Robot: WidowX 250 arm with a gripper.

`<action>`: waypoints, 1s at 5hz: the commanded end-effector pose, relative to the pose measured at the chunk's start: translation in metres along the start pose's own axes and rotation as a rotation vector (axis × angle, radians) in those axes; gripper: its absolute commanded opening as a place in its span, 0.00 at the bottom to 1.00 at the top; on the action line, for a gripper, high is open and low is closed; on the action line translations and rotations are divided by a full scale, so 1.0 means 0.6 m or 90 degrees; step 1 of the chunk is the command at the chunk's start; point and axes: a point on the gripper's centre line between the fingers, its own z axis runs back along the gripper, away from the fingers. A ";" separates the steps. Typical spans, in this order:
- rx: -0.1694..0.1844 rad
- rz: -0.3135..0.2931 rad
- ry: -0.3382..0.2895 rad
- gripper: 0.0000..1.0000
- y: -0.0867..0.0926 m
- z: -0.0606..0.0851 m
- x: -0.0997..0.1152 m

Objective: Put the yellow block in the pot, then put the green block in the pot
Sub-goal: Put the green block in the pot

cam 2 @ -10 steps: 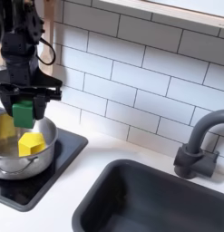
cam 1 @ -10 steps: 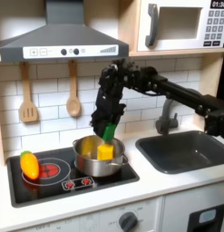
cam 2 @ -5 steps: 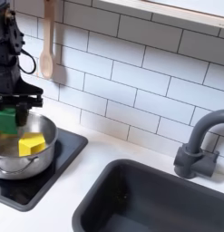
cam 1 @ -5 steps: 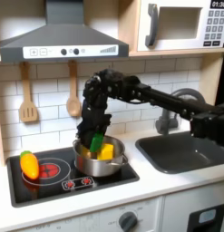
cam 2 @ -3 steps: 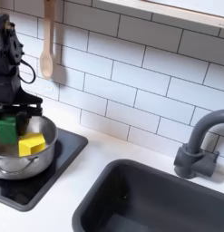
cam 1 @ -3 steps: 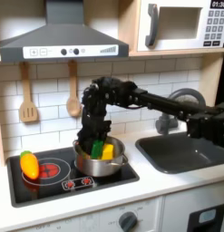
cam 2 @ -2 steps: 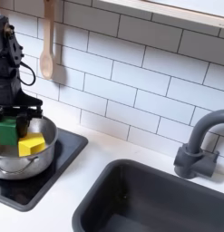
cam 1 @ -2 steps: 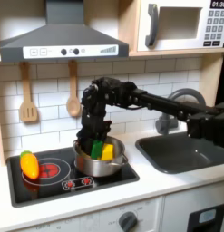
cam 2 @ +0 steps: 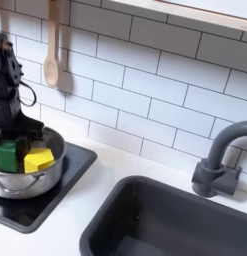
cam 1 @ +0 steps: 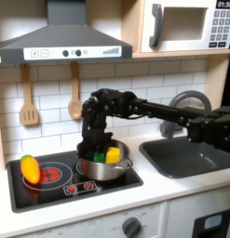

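Behind my workspace runs a wall of white subway tiles (cam 1: 51,88) with a grey range hood (cam 1: 62,42) mounted above the black cooktop (cam 1: 51,177), and two wooden utensils hang on the tiles: a slotted spatula (cam 1: 29,98) and a spoon (cam 1: 74,93). At the upper right in the first exterior view sits a microwave (cam 1: 186,25) in a pale wood cabinet, and below it the white countertop (cam 2: 90,185) holds a dark grey sink basin (cam 2: 170,225) with a curved grey faucet (cam 2: 220,160) behind it. The light is soft and even, and the cabinet front below the counter carries a grey knob (cam 1: 132,226).
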 end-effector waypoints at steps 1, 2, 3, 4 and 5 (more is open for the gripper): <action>-0.006 -0.015 0.005 1.00 -0.005 0.004 0.000; -0.012 -0.023 -0.003 1.00 -0.009 0.018 0.005; -0.028 -0.031 -0.025 1.00 -0.018 0.042 0.022; -0.039 -0.037 -0.045 1.00 -0.024 0.070 0.038; -0.046 -0.038 -0.054 1.00 -0.020 0.093 0.046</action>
